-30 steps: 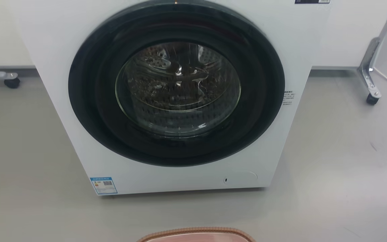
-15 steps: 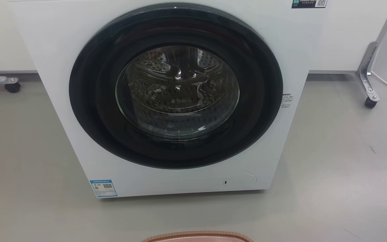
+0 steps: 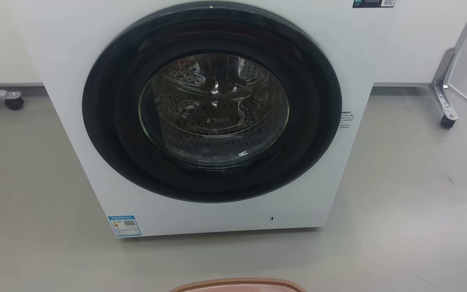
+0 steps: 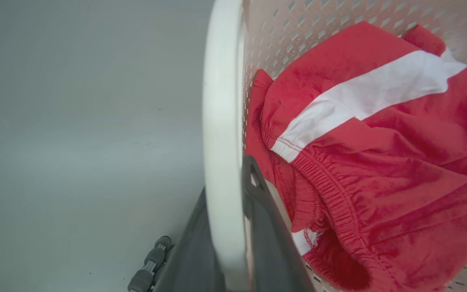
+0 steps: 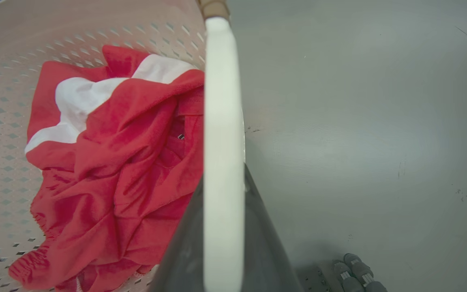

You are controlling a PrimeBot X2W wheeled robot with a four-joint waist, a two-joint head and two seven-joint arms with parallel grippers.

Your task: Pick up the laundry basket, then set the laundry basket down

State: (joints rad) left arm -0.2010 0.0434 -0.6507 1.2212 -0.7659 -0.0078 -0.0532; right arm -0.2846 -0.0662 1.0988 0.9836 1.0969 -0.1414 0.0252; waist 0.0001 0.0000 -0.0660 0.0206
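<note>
The laundry basket's brown woven-look rim (image 3: 237,282) peeks in at the bottom edge of the head view, just in front of the washer. Its pale pink perforated wall (image 4: 318,20) and a white side handle (image 4: 221,121) run up the left wrist view. My left gripper (image 4: 226,174) is shut on that handle, one dark finger on each side. In the right wrist view my right gripper (image 5: 223,174) is shut the same way on the other white handle (image 5: 222,101). A red garment with a white stripe (image 5: 116,162) lies inside the basket.
A white front-loading washer (image 3: 75,61) with a shut dark round door (image 3: 213,101) stands straight ahead on the grey floor. Castor legs of stands sit at the far left (image 3: 13,103) and far right (image 3: 446,121). Grey rollers (image 4: 148,267) show on the floor near the basket.
The head view has shifted slightly, so the washer sits a little lower in it. Less of the basket's rim shows at the bottom edge than a second ago.
</note>
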